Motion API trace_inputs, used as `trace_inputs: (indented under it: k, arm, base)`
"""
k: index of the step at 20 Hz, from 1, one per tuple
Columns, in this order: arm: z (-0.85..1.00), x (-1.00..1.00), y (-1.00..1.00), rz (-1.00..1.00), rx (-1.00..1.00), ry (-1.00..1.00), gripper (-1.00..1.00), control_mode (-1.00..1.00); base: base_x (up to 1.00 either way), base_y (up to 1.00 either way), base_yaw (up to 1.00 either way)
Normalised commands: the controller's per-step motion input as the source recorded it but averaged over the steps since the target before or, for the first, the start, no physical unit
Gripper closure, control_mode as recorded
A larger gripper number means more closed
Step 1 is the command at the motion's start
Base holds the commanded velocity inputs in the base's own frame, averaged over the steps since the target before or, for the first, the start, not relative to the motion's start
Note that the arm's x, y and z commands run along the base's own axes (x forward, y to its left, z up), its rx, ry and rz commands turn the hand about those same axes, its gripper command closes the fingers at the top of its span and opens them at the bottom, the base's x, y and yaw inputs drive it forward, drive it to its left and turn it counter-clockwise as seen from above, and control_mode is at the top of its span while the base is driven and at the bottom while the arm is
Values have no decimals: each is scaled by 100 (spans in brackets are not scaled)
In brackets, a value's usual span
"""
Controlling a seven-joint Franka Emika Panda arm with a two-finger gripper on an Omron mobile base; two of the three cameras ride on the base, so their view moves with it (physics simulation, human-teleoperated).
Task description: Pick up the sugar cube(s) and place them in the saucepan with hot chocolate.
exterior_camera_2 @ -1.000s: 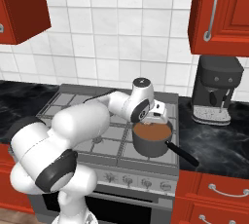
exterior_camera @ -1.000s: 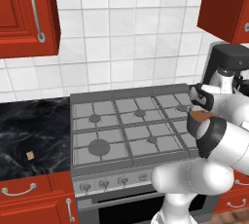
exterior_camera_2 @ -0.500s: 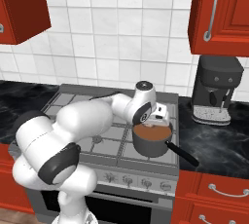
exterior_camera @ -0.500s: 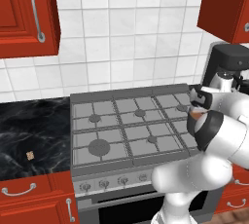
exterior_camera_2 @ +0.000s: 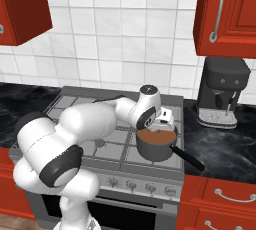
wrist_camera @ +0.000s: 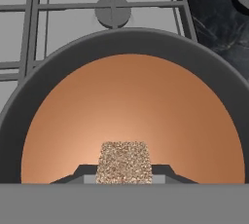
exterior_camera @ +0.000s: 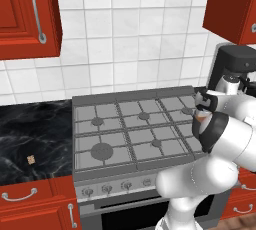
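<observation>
At the far left of the left base view we see a tan speckled sugar cube (exterior_camera: 31, 159) lying alone on the black marbled worktop (exterior_camera: 30, 134), well apart from everything else and well to the left of the stove's left edge. Moving right, the grey gas stove (exterior_camera: 130, 129) spreads its burner grates across the middle, with a row of knobs (exterior_camera: 107, 189) along its front. Further right our white arm (exterior_camera: 220, 144) bends over the stove's right side. In the right base view the gripper (exterior_camera_2: 161, 124) hangs just above the saucepan with hot chocolate (exterior_camera_2: 156, 145), which sits on the front right burner with its dark handle (exterior_camera_2: 187, 158) pointing toward the front right. To the right of the pan, the black coffee machine (exterior_camera_2: 220, 91) stands on the worktop against the tiled wall, below a red cabinet (exterior_camera_2: 227, 14). From the hand view we look straight down into the pan (wrist_camera: 44, 86), its brown liquid (wrist_camera: 136, 116) smooth, and a second tan speckled sugar cube (wrist_camera: 124, 162) sits between our fingers (wrist_camera: 160, 172), which are closed narrow against its two sides, holding it over the liquid. Whether the cube touches the surface we cannot tell.
</observation>
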Motion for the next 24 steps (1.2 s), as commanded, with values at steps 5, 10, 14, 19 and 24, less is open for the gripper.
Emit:
trace_inputs:
  k: [5, 10, 14, 19, 24]
  arm:
    - [0, 0, 0, 0, 0, 0, -100, -100]
    - [0, 0, 0, 0, 0, 0, -100, -100]
    - [1, -1, 0, 0, 0, -1, -100, -100]
    - [30, -11, -3, 0, 5, -5, -100, -100]
    - [31, -23, 0, 0, 6, -7, -100, -100]
  base:
    - [0, 0, 0]
    - [0, 0, 0]
    - [0, 0, 0]
    - [0, 0, 0]
    - [0, 0, 0]
